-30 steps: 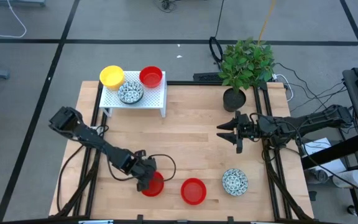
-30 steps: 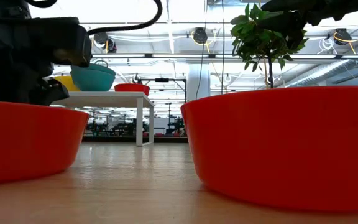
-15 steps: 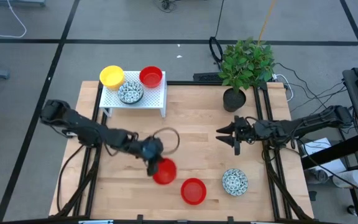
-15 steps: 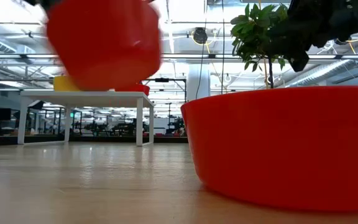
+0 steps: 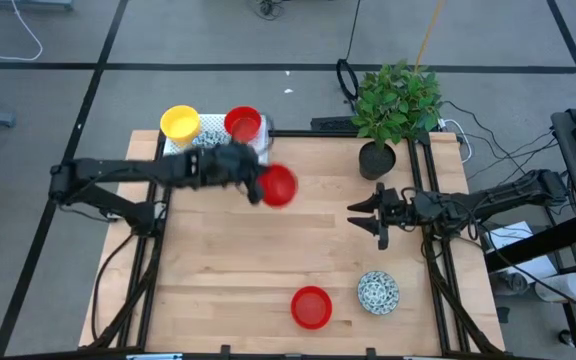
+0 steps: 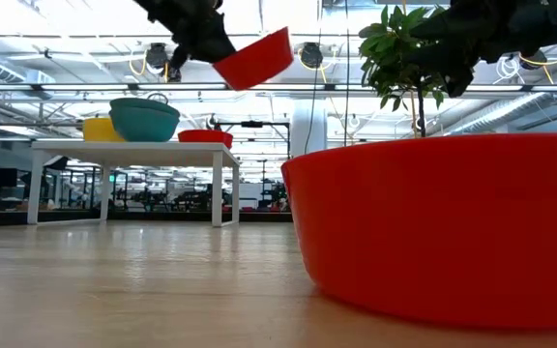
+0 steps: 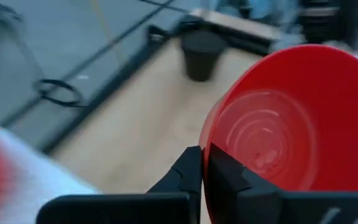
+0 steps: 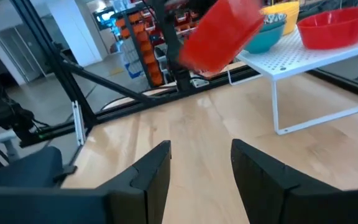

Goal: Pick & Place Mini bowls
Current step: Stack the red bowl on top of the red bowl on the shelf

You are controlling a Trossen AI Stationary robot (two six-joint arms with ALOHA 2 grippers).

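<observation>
Left gripper point(image 5: 253, 185): aloft beside the right end of the white rack point(image 5: 250, 160), fingers pinched on the rim of a red bowl point(image 5: 279, 186). Bowl tilted in the low view, well clear of the tabletop, just off the rack's right edge. In the left wrist view, rim clamped between the two dark fingers point(image 7: 188, 174), bowl's inside facing the camera.

Right gripper point(image 5: 371, 216): near the table's right edge, below the black plant pot point(image 5: 376, 158), fingers spread, nothing between them. Pointed toward the table's middle.

On the rack: yellow bowl point(image 5: 180, 122) at the far left corner, second red bowl point(image 5: 242, 123) at the far right corner, speckled bowl point(image 5: 206, 140) partly hidden behind the left arm.

On the wooden table point(image 5: 218, 260): third red bowl point(image 5: 311, 307) near the front edge; speckled bowl point(image 5: 378, 291) just to its right, apart from it.

Bare wood across the middle and front left of the table, between rack and front bowls.
</observation>
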